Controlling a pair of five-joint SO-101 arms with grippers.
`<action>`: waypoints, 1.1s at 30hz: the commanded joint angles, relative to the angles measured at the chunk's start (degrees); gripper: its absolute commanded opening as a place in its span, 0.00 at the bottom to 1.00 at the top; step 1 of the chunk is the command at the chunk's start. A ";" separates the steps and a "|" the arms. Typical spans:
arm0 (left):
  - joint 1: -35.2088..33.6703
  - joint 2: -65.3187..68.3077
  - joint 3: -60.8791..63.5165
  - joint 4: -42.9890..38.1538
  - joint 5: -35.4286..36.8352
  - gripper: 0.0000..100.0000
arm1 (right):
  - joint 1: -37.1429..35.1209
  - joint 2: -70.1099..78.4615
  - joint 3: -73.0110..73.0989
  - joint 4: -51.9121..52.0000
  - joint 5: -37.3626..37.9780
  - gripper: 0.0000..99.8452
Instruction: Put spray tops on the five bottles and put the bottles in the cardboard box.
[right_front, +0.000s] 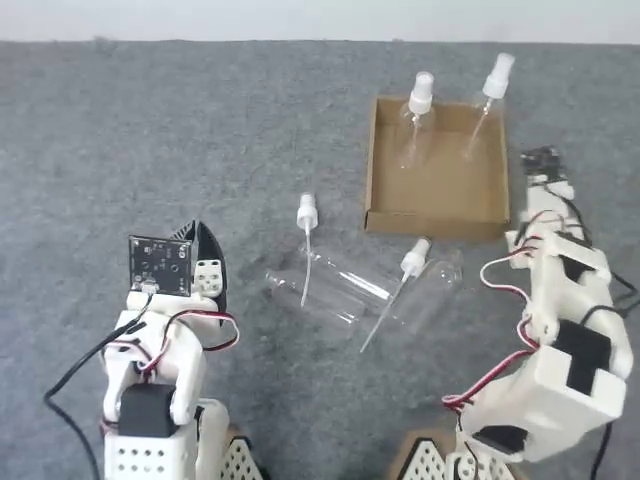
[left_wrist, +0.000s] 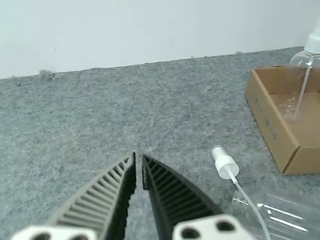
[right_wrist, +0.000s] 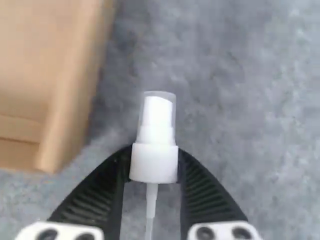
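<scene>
1. R gripper (right_wrist: 154, 155): ribbed black jaws clamped on collar of a white plastic spray top (right_wrist: 158, 117) w/ thin dip tube. It sits just beside the outer wall of the brown cardboard box (right_wrist: 60, 90), over grey fuzzy carpet (right_wrist: 250, 75).
2. L gripper (left_wrist: 138, 159): ribbed fingers nearly together, thin slit only, holds nothing, well up over carpet.
3. Two capped clear plastic bottles (right_front: 416, 125) (right_front: 487, 100) in box.
4. Three uncapped clear bottles (right_front: 335, 285) (right_front: 435, 280) lie on their sides btw arms. Two loose spray tops (right_front: 306, 213) (right_front: 414, 260) rest there, tubes across them.

Left gripper (left_wrist: 139, 157) pressed closed, pointing forward; right gripper (right_wrist: 154, 156) clamped around spray top (right_wrist: 158, 117) collar.
</scene>
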 joint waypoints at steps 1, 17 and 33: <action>2.20 -0.44 -0.31 -1.49 0.53 0.01 | 7.16 -1.10 -2.46 6.73 1.05 0.05; 2.99 -0.70 0.40 -1.58 0.35 0.01 | -1.80 -45.67 -2.73 45.85 -6.59 0.05; 2.99 -0.70 0.40 -1.58 0.26 0.01 | -51.47 -31.78 -25.23 49.54 -31.74 0.05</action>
